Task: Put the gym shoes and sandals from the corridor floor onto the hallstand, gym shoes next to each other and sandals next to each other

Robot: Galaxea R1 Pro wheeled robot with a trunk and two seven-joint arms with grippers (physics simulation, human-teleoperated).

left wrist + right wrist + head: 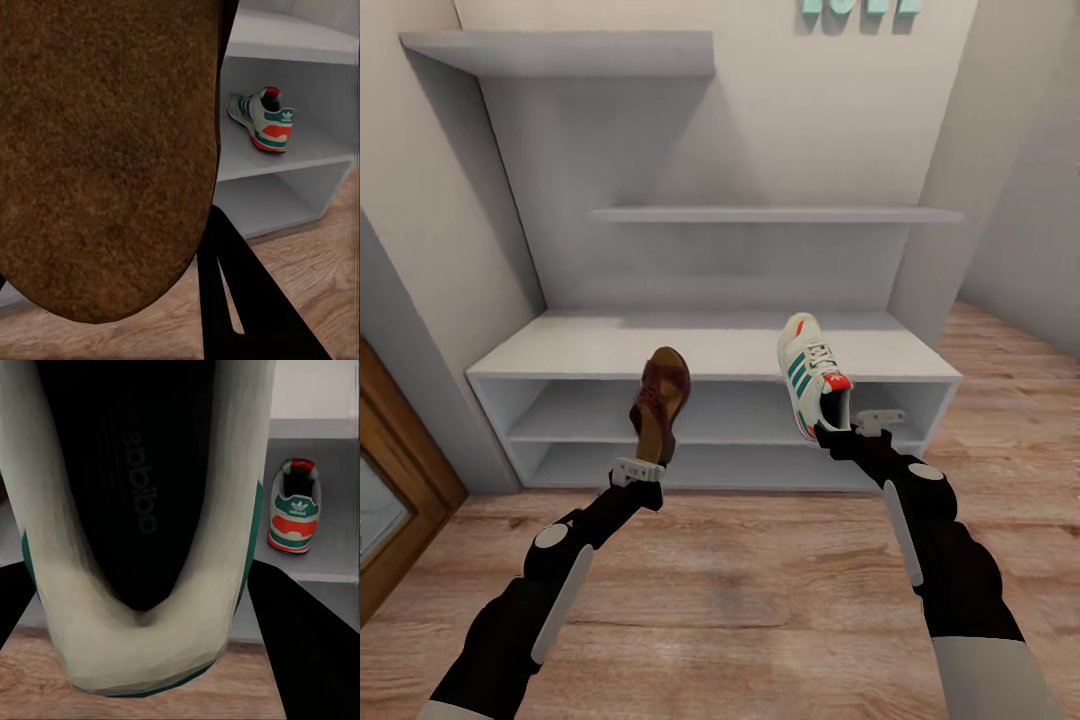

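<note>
Left gripper [639, 470] is closed on the heel end of a brown sandal [659, 401], which stands nearly upright with its toe pointing up, in front of the shoe rack [560, 352]. In the left wrist view the sandal's tan insole [105, 150] takes up most of the picture. Right gripper [857, 428] is clamped on the heel of a white gym shoe [811, 372] with green stripes — toe raised and leaning toward the rack's broad top, heel low. From the right wrist camera the shoe's dark opening [135, 472] faces the lens.

A second gym shoe [262, 120] already sits on the rack's upper open shelf, near the right end, its red-and-green heel [295, 510] turned outward. The rack's top is bare white, with two staggered wall shelves [770, 214] above it. Both arms reach forward over the wood-plank floor [740, 590], short of the rack. A brown door frame [400, 480] stands at the left edge.
</note>
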